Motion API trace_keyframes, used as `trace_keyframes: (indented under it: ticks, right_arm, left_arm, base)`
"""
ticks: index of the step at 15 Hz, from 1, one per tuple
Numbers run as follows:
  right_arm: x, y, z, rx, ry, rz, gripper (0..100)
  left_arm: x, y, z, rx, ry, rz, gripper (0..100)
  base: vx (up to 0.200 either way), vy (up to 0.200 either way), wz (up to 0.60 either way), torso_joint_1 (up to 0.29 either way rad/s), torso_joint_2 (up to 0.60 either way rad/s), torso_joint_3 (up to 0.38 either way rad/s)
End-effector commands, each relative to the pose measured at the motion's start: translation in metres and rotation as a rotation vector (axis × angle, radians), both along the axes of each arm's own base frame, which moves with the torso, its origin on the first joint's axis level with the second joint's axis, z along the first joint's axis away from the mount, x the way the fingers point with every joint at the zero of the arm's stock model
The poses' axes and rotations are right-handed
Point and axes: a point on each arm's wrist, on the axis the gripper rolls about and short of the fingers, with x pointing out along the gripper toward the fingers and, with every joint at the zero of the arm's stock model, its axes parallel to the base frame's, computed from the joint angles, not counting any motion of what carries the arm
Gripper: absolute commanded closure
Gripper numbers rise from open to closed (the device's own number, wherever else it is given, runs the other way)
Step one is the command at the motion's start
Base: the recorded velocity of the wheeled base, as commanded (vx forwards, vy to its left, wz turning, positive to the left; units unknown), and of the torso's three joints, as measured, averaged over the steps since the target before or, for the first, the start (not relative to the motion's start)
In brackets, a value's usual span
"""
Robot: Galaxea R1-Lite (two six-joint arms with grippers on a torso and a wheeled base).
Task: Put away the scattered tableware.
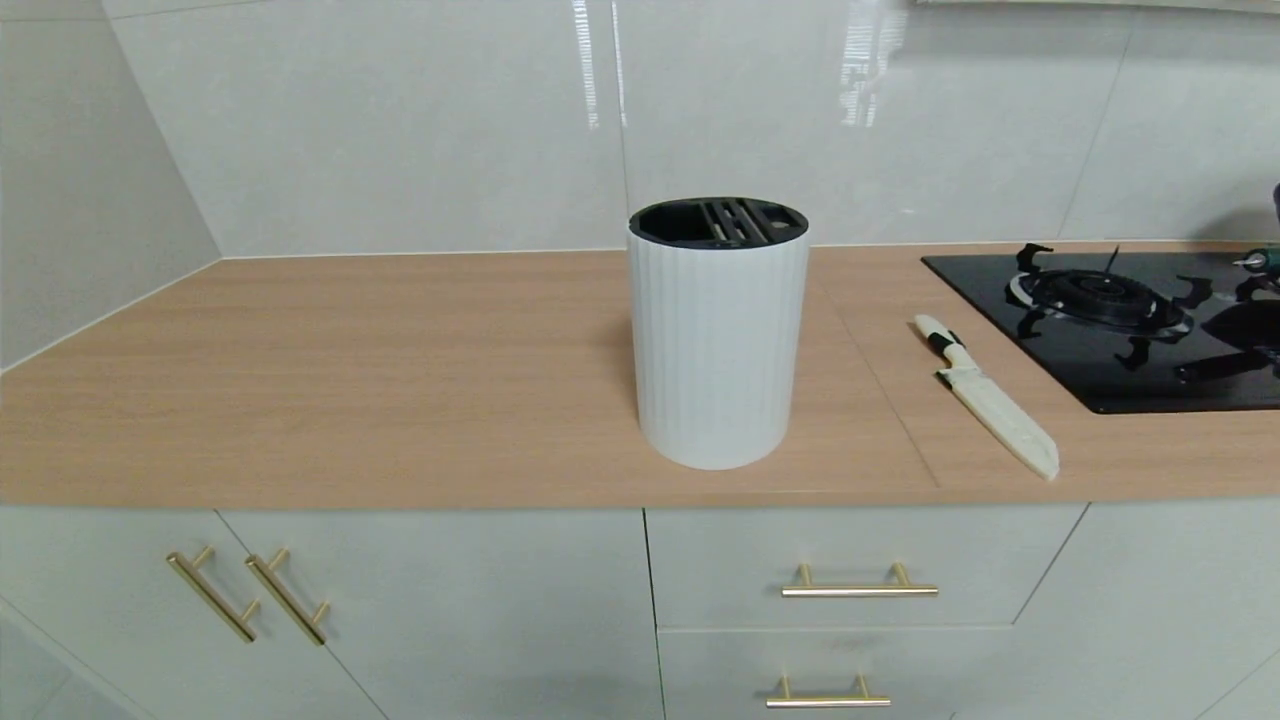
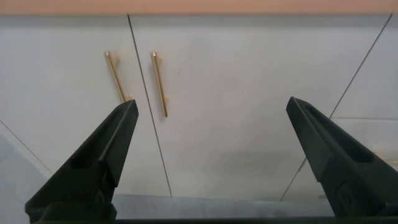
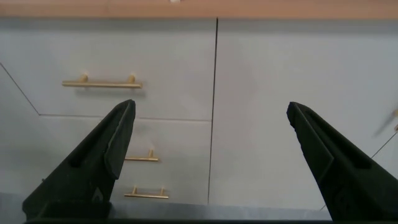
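Left gripper (image 2: 211,102) and right gripper (image 3: 211,104) gape wide, empty, facing the cabinets (image 2: 249,74). At right of the head view lies the knife (image 1: 985,395), apart from the holder (image 1: 717,340) at centre. Nothing is picked up yet, I judge. Next, my right arm must rise and grasp the handle.

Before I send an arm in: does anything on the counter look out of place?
Yes: the knife lies loose on the wooden counter, between the white holder and the stove, blade pointing toward the front edge. The holder stands upright; nothing looks spilled or damaged.
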Motion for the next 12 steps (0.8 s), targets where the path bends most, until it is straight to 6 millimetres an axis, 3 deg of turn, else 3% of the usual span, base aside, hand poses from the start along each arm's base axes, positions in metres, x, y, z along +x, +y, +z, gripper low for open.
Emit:
trace_keyframes:
  ticks: [1,12]
  right_arm:
    - [0.0002,0.0,-0.0003,0.0,0.002,0.001,0]
    - [0.0001,0.0,0.0001,0.001,0.001,0.001,0]
  left_arm:
    - [0.0001,0.0,0.0,0.0,0.002,0.001,0]
    - [0.0001,0.0,0.0,0.0,0.002,0.001,0]
  base:
    - [0.0,0.0,0.0,0.207,-0.48,-0.276]
    - [0.0,0.0,0.0,0.242,-0.52,-0.28]
